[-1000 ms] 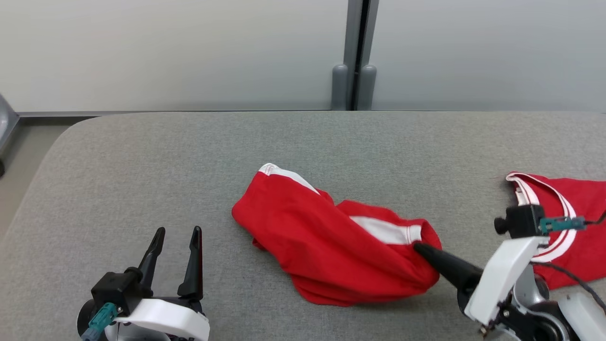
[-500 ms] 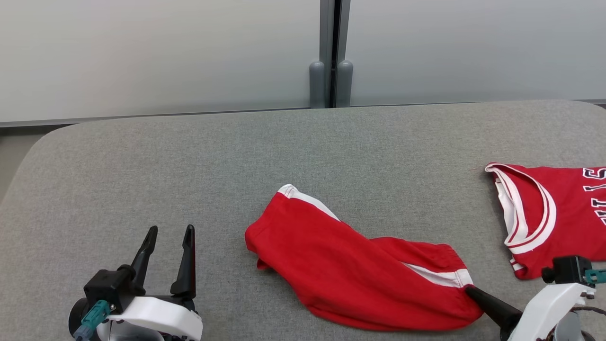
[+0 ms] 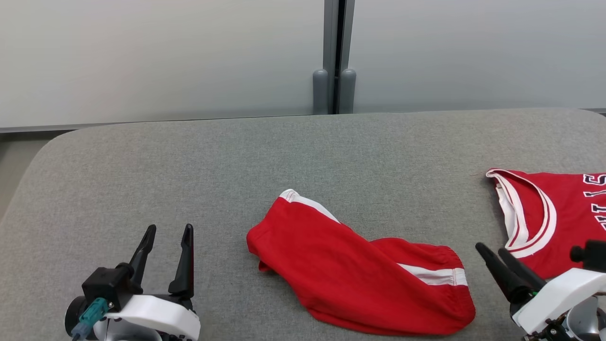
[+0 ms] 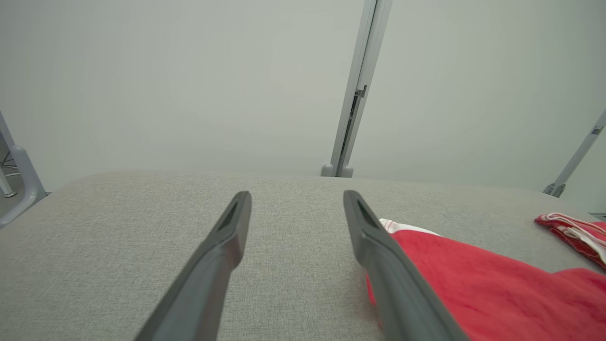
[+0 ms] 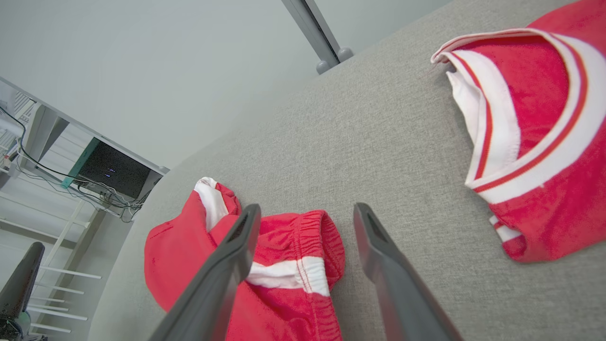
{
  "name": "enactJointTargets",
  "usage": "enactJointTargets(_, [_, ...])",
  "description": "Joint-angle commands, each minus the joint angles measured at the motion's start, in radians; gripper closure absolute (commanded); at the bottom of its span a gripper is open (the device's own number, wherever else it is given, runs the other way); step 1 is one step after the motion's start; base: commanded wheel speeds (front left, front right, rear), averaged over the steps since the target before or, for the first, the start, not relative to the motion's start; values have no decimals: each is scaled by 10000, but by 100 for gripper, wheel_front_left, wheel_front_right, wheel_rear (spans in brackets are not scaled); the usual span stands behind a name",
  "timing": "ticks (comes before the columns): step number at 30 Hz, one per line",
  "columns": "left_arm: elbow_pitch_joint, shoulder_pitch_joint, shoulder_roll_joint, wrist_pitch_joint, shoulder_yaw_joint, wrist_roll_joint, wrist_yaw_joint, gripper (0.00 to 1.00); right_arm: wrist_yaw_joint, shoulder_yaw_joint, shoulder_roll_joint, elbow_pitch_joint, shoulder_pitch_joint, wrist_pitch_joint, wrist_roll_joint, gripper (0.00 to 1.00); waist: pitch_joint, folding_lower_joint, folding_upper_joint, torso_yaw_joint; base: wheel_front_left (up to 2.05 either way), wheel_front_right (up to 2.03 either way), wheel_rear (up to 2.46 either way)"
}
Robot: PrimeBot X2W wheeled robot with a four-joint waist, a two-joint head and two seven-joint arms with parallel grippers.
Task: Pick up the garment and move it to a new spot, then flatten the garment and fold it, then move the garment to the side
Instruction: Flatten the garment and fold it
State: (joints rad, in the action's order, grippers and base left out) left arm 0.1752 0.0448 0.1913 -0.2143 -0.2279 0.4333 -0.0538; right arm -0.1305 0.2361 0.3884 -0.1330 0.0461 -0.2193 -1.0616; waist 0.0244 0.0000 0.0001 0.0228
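at the lower left of the head view the left hand (image 3: 170, 228) hangs low over the desk (image 3: 236, 161). its two long, dark, tapered fingers stand well apart with nothing between them. behind them sit a black block, a white shell and a teal plug.

right of it, near the middle of the desk and toward the front edge, lie the red shorts (image 3: 341, 279), the task's garment. they are soft matt knit, crumpled into a slanting lump, with a white side stripe and a gathered elastic waistband that faces right.

just right of the waistband is the right hand (image 3: 490, 247). its fingers are parted and empty, close to the cloth but gripping none of it.

farther right a red jersey (image 3: 563, 222) lies flat, cut off by the picture's edge. its curved opening is banded in white and red, and it carries dark letters edged in white.

the desk is covered in grey, finely woven fabric and has rounded corners. behind it stand pale matt wall panels (image 3: 165, 57), joined at a grey metal post (image 3: 335, 47) with two rounded feet. the right wrist view shows, beyond the desk, a white shelf frame with a black box (image 5: 113, 170) and loose cables.
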Motion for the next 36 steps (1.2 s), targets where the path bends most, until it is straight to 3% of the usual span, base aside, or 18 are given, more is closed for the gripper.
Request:
enactJointTargets(1, [-80,86,106,83,-16,24,0,0,-6,-100,-40,135,-46,362,154,0,-21,0,-1,-36,0,0,0])
enactJointTargets(4, [-162,372,230,530,-115,98,134,0,-6,-212,-156,260,45,982,478,0,1,0,-1,-141,0,0,0])
enactJointTargets(9, [-7,1115,384,2261,-348,656,512,0,-6,-454,-404,349,302,2203,1291,0,191,0,-1,-443,0,0,0])
enactJointTargets(12, [92,1745,395,3524,-388,1288,836,0,-6,-501,-544,371,502,2795,1786,0,433,0,-1,-709,0,0,0])
enactJointTargets(17, [429,3070,893,6143,-365,2578,1352,0,-6,-368,-771,469,923,3509,2282,0,984,0,-1,-1272,0,0,0])
enactJointTargets(25, [1296,4735,1698,9814,-453,4627,1719,0,-6,279,-1044,354,1557,4122,2476,0,1791,0,-1,-2286,0,0,0])
enactJointTargets(32, [2040,5370,2027,11341,-461,5438,1709,0,-6,750,-1162,87,1965,4403,2340,0,2252,0,-1,-2935,0,0,0])
enactJointTargets(36, [2566,5827,2235,11706,-438,5454,1639,0,-6,1006,-1197,-34,2233,4551,2236,0,2495,0,-1,-3275,0,0,0])
